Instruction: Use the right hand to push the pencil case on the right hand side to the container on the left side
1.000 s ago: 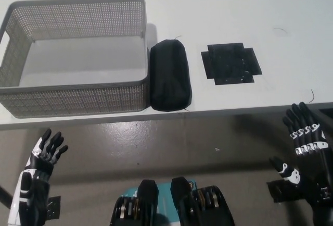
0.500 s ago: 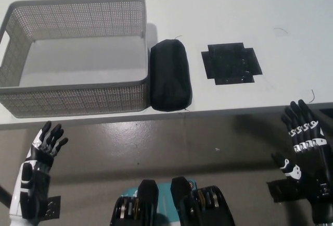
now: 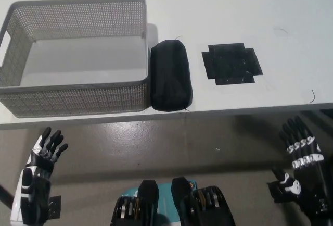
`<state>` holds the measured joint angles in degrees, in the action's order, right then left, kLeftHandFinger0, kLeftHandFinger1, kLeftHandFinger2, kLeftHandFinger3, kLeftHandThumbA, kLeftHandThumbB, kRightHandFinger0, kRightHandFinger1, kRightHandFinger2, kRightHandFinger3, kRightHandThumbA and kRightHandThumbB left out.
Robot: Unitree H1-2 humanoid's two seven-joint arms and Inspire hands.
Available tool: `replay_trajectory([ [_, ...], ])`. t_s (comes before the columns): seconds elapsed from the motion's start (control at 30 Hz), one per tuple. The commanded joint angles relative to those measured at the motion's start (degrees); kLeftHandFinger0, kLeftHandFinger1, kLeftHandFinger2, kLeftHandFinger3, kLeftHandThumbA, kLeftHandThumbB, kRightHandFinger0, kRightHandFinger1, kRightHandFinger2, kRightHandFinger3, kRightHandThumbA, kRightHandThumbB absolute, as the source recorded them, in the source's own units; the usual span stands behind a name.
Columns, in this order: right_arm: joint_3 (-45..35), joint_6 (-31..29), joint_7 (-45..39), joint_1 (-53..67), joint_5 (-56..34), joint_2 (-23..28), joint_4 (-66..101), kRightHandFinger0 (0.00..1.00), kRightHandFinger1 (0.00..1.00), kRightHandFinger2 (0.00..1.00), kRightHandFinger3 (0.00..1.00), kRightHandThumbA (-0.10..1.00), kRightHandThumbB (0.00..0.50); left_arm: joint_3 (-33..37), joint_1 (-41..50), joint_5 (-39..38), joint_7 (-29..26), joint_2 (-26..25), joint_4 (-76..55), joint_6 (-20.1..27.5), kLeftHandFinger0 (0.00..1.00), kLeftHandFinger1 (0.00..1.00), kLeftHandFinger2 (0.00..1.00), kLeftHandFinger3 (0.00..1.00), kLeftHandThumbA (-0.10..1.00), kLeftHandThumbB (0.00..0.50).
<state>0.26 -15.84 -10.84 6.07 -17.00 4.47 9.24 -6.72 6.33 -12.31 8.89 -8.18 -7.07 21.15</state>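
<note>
Only the head view to go on here. The black pencil case (image 3: 170, 75) is lying on the white desk (image 3: 234, 7), long side running 12 to 6, pretty much touching the right wall of the grey mesh basket (image 3: 73, 54), which sits at its 9 o'clock. So it's beside the basket, not in it. At the case's 3 o'clock there's a black cross-shaped patch (image 3: 232, 64) flat on the desk.

The black right hand (image 3: 302, 168) is down off the desk edge around 5 o'clock from the case, fingers spread, holding nothing. The white left hand (image 3: 42, 166) is parked at lower left, fingers also apart, empty.

If any pushing is left, I'd bring the right hand up over the desk edge and in from the case's 3 o'clock side, flat against the long side near the middle so it doesn't spin. Honestly it looks about done, the basket wall blocks further sliding.
</note>
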Motion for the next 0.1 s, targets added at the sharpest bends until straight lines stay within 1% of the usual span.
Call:
replay_trajectory([
  [0.0, 0.93, -0.68, -1.04, 2.76, 0.34, -0.01, 2.65, 1.0, 1.0, 1.0, 1.0, 1.0, 0.346, -0.52, 0.89, -0.32, -0.32, 0.01, -0.44, 2.24, 1.0, 1.0, 1.0, 1.0, 1.0, 0.424],
  [0.07, 1.01, -0.75, -0.83, 3.24, 0.35, -0.1, 2.76, 1.0, 1.0, 1.0, 1.0, 1.0, 0.348, -0.53, 1.07, -0.18, -0.31, 0.01, -0.67, 2.18, 1.0, 1.0, 1.0, 1.0, 1.0, 0.423],
])
